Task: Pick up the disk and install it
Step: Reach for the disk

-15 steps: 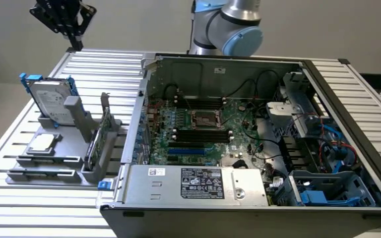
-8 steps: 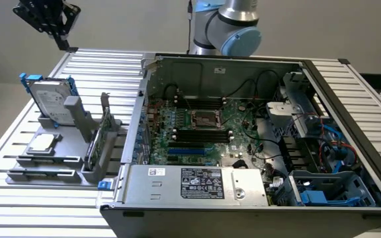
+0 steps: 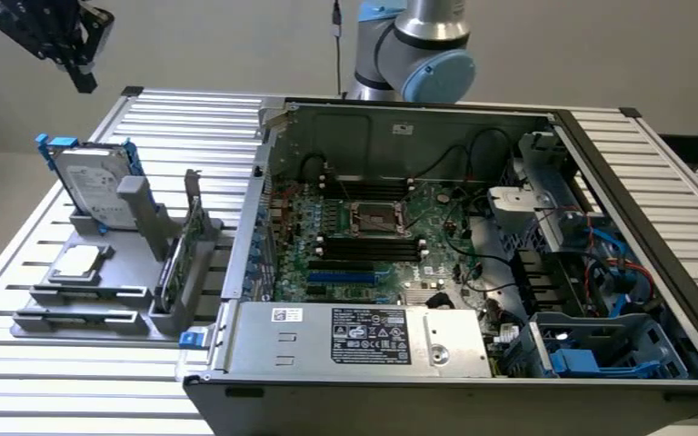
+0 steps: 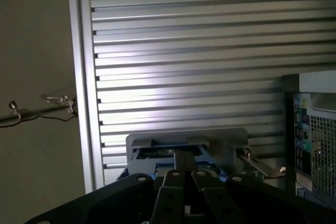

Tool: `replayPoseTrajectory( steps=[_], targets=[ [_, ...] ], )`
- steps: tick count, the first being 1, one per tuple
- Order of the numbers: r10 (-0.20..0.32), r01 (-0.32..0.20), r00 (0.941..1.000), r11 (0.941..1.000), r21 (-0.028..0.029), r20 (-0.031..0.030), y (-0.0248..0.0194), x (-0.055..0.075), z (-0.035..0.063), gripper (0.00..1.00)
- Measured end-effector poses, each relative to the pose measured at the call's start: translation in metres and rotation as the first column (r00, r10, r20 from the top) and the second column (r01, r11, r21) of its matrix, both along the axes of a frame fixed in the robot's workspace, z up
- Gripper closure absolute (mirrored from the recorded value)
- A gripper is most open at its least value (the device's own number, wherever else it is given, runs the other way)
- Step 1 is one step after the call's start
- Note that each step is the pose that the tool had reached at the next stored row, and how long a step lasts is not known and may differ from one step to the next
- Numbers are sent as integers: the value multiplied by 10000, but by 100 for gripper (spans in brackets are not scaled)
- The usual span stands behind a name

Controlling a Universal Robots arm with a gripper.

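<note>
The fingers (image 3: 83, 74) are pressed together and hold nothing, hanging high above the slatted counter (image 3: 167, 118) at about 10 o'clock in the exterior view. The disk (image 3: 88, 186) stands upright in a grey holder (image 3: 94, 292) on the counter, well apart from the fingers and at about 6 o'clock of them. The open computer case (image 3: 446, 245) sits at 3 o'clock of the disk. In the wrist view the closed fingers (image 4: 173, 187) point over the holder's top (image 4: 186, 139).
</note>
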State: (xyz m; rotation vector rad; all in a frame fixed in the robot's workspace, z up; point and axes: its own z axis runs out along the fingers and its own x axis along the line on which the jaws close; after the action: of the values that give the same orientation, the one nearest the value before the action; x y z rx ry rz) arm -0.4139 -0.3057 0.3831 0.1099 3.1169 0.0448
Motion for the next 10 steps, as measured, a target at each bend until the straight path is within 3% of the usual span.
replayPoseTrajectory(
  steps=[8, 10],
  targets=[
    [5, -6, 10000, 9998, -178, -3, 0, -349, -47, 89],
    [36, -36, 10000, 9997, -223, -37, 0, -373, -57, 89]
  ],
)
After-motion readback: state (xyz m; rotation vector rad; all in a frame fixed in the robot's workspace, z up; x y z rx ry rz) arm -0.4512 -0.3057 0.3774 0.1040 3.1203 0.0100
